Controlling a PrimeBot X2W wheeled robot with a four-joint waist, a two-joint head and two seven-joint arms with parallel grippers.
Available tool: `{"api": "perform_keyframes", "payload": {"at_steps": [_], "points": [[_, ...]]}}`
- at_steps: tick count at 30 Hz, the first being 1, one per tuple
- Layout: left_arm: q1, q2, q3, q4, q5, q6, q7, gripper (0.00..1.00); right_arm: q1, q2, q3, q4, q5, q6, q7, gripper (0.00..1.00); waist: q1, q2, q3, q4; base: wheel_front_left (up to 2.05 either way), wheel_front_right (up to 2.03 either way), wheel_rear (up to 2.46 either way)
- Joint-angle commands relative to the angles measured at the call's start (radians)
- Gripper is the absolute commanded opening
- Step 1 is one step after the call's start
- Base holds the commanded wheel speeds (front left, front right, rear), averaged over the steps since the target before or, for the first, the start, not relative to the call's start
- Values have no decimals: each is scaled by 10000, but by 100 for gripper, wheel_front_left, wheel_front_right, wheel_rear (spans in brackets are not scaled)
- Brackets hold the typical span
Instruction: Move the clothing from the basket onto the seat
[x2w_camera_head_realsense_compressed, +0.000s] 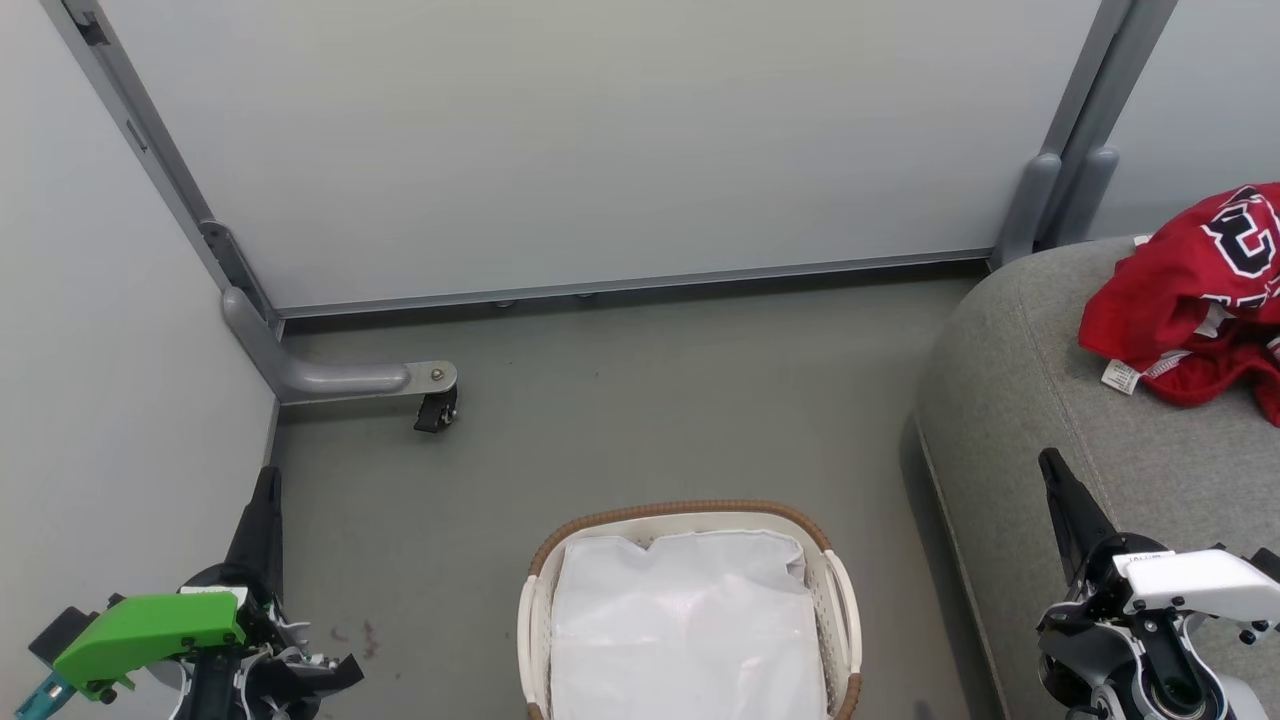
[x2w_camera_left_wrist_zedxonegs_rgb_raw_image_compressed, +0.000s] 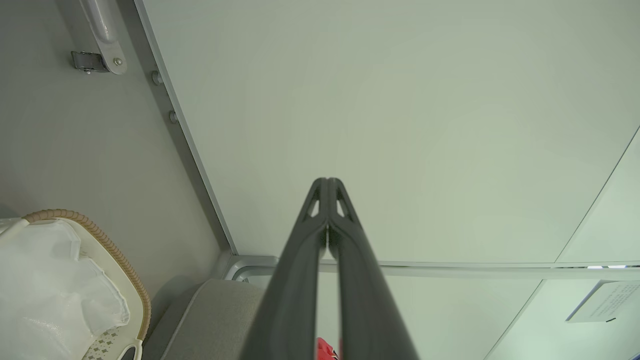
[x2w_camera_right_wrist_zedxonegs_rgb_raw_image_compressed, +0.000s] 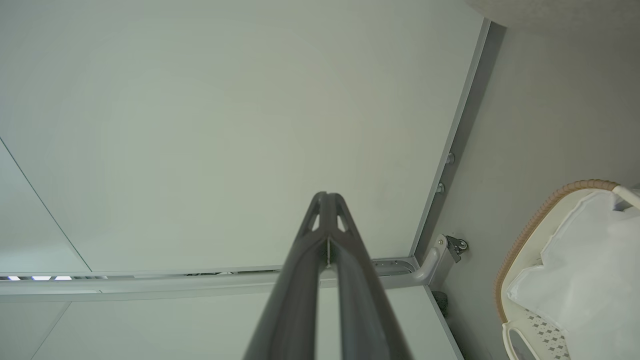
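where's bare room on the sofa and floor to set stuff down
On the seat: bare cushion between its left edge and the clothing, down to the right tool. On the floor: open stretch between the wall panel, the caster foot and the basket. Crowded at the seat's right, under the clothing.

Red with white trim and black-and-white numbers on the clothing (x2w_camera_head_realsense_compressed: 1190, 290), grey weave on the seat (x2w_camera_head_realsense_compressed: 1040, 420), cream with small holes and a brown braided rim on the basket (x2w_camera_head_realsense_compressed: 680, 508), plain white on the liner (x2w_camera_head_realsense_compressed: 690, 620), grey-green on the floor (x2w_camera_head_realsense_compressed: 640, 420).
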Motion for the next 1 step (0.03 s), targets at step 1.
{"api": "perform_keyframes", "payload": {"at_steps": [1], "points": [[-106,4,42,-10,27,-53,46,0,-79,-60,-21,-29,35,0,30,0,0,0,0,0,0,0,0]]}}
